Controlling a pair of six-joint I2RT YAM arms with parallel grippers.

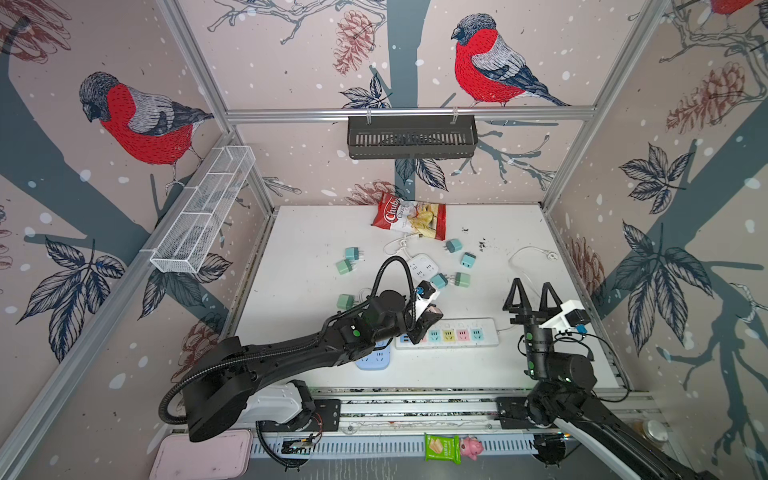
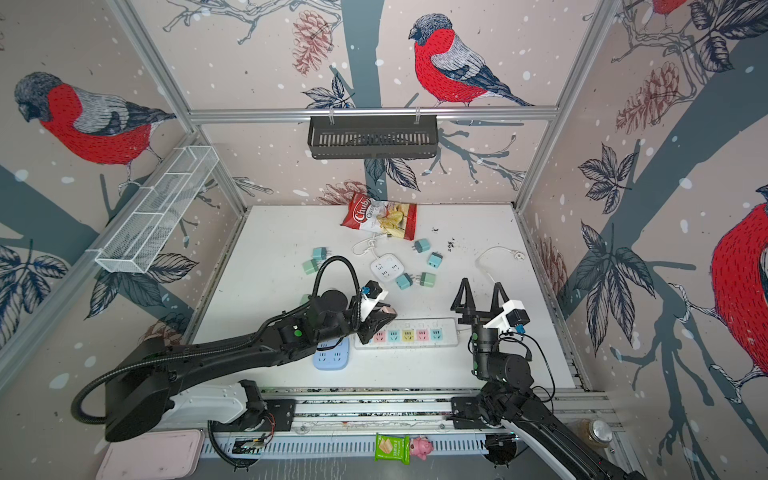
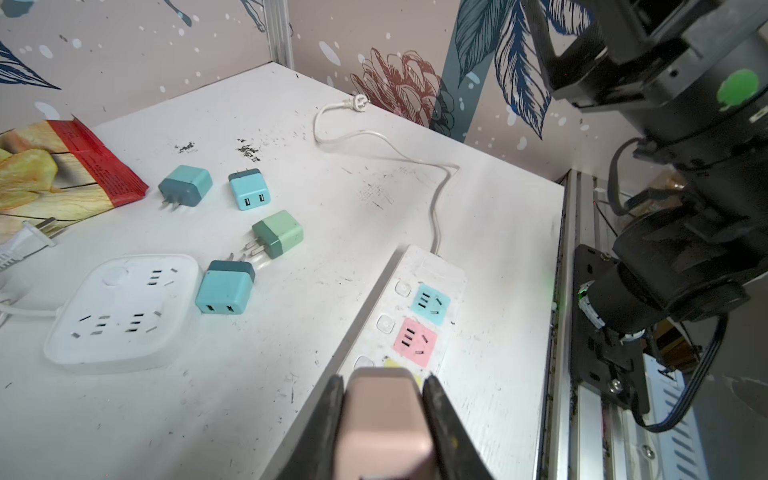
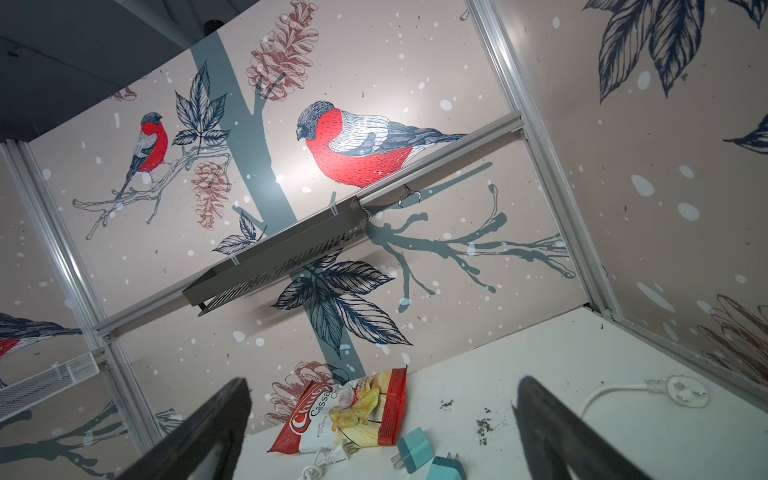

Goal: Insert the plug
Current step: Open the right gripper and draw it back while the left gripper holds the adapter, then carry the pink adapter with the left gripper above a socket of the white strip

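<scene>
1. We see the pink plug (image 3: 382,419) pinched between the jaws of the left gripper (image 3: 382,381), over the white power strip (image 3: 432,266), left of its yellow socket (image 3: 391,363).
2. The right gripper (image 1: 532,286) stands near the strip's right end, jaws spread wide and holding nothing.
3. Teal and green plugs (image 3: 225,286) lie by a square socket block (image 3: 120,311), and a chip bag (image 1: 409,216) sits at the far edge of the table (image 1: 311,232).

Pale pink plug (image 3: 384,419); white power strip (image 3: 432,266), sockets blue-green, pink, yellow; two-tone teal charger (image 3: 224,286); two-tone green charger (image 3: 278,232); white square socket block (image 3: 120,316); light blue strip (image 1: 376,360); red-and-white chip bag (image 1: 399,216); white table (image 1: 311,249), black specks; pinkish walls (image 1: 270,50) patterned with red-breasted birds, pine cones, dark leaves, grey-blue branches
</scene>
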